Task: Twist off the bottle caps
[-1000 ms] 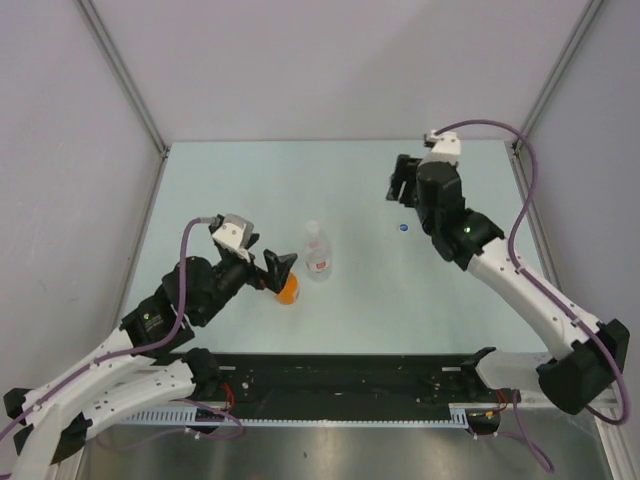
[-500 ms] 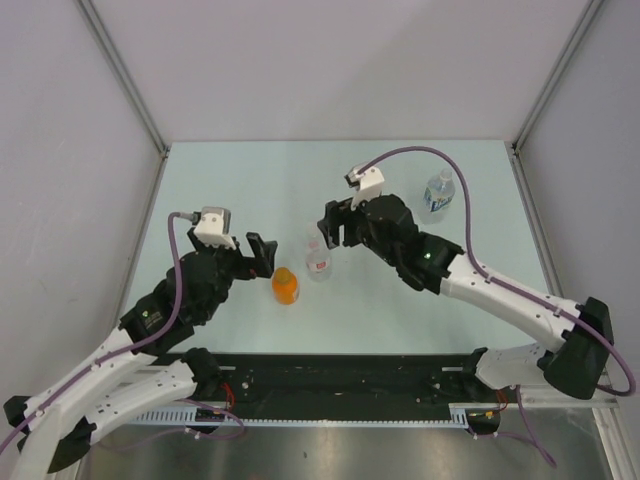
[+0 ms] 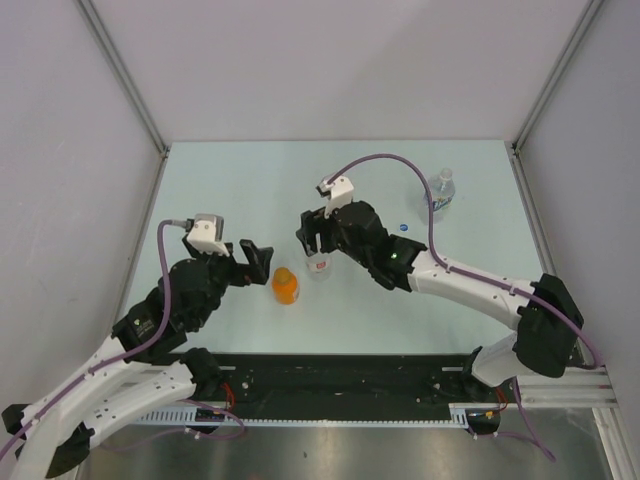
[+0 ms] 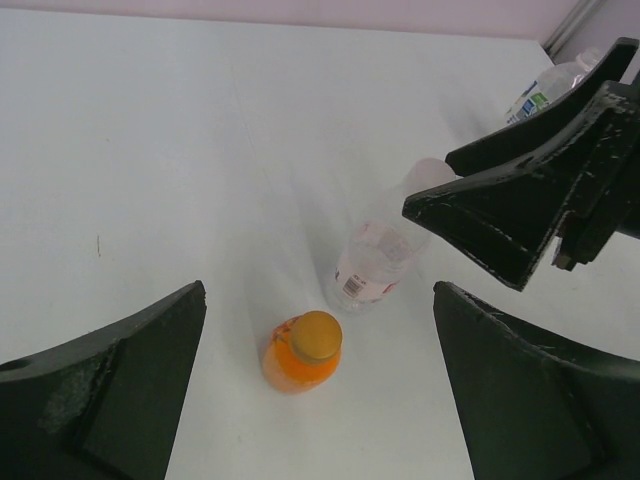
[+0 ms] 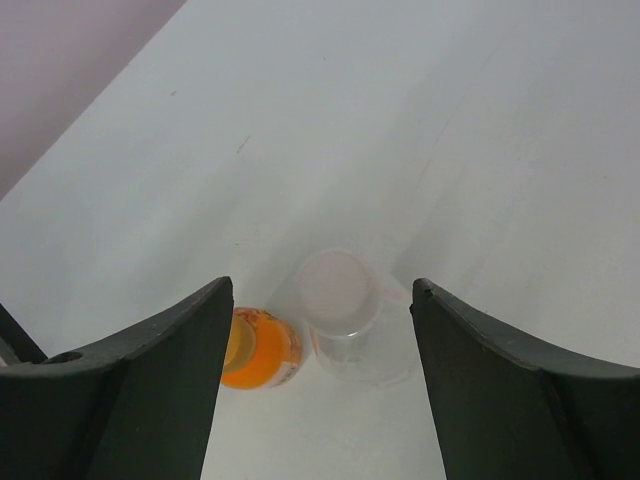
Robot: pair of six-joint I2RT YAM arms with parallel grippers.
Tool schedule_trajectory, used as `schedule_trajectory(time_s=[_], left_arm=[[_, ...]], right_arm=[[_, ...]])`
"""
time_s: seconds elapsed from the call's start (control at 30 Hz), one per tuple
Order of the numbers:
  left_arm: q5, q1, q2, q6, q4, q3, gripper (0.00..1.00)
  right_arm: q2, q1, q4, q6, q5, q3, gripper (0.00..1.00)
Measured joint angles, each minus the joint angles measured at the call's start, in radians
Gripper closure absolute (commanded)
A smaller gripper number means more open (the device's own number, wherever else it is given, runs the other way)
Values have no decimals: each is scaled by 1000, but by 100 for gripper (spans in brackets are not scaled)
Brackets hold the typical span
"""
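Observation:
The orange bottle stands mid-table with its orange cap on. Just right of it stands the clear bottle with the red-white label, still wearing its white cap. My left gripper is open, left of the orange bottle and apart from it. My right gripper hovers open over the white cap, jaws on either side with gaps showing. A blue cap lies loose on the table. The clear bottle with the blue-white label stands at the back right.
The right arm stretches across the table from the right. Grey walls close the table at the back and sides. A black rail runs along the near edge.
My right arm swung from the back right to the middle, over the red-label bottle. My left gripper drew back to the left, away from the orange bottle.

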Motion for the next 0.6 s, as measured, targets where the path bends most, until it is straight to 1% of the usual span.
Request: schedule_trajectory(time_s=[0.17,0.27,0.3,0.4,0.43,0.6], left_arm=[[3,0,-7,1,-3,-16,0],[5,0,-7,2,-3,-20,0],[7,0,-9,2,-3,-21,0],[7,0,-19,3,-3,-26,0],[8,0,-22,3,-3,-27,0],[11,0,-27,11,-3,-27,0]], right_arm=[[56,0,12,1,19,0,28],[77,0,13,1,36,0,36],[80,0,14,2,42,0,44],[81,0,20,4,61,0,60],[80,0,26,2,71,0,62],[77,-2,34,7,101,0,70]])
